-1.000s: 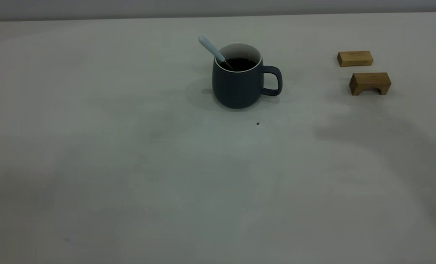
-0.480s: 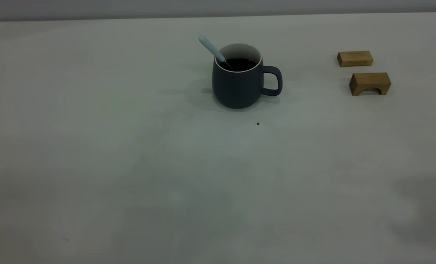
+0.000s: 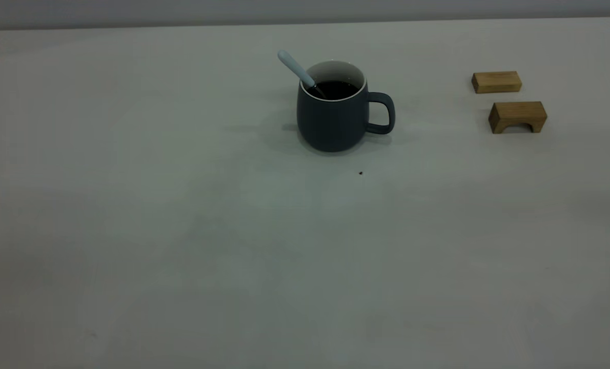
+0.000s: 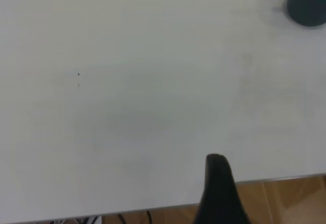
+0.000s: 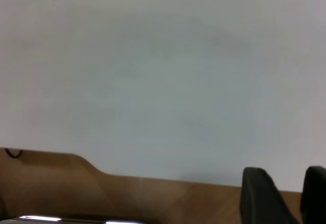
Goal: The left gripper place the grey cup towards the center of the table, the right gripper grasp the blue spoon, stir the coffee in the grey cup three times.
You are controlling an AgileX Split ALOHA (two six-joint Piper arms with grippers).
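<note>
The grey cup stands upright on the table, back of centre, its handle pointing right. Dark coffee fills it. The blue spoon rests in the cup, its pale handle leaning over the rim up and to the left. Neither gripper shows in the exterior view. A black part of my left gripper hangs over the table's near edge, far from the cup. My right gripper sits over the table's edge too, open by a narrow gap, with nothing in it.
Two wooden blocks lie at the back right: a flat one and an arch-shaped one. A tiny dark speck lies just in front of the cup. Wooden floor shows past the table edge in both wrist views.
A broad shadow on the right side of the table has shrunk and slid off to the right. Cup, spoon and blocks have not moved.
</note>
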